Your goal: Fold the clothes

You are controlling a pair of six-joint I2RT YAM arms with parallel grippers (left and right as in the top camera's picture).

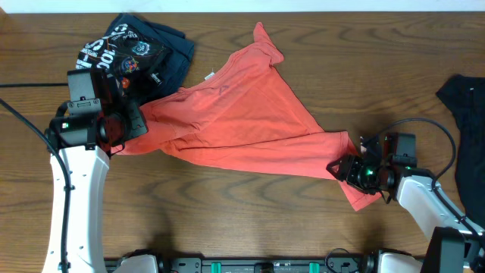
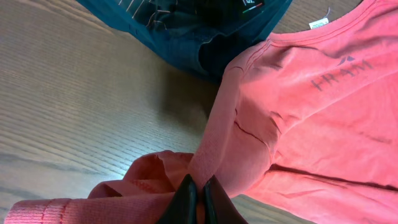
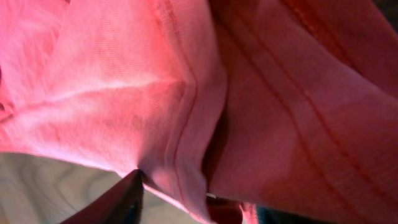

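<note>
The left arm (image 1: 76,189) and right arm (image 1: 424,201) share white links, black wrist housings with small green lights, thin black cables (image 1: 433,125) and dark tapered fingers (image 2: 186,200).

We record a dark brown wood-grain tabletop (image 1: 227,220), evenly lit, faint sheen; a pale strip (image 1: 303,4) shows beyond its far edge.

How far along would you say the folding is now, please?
Two dark garments look folded already. In hand: the coral T-shirt lies stretched, left fingers pinching one end, right fingers at the opposite corner. Remaining: folding it, plus the black garment at the right edge.
</note>
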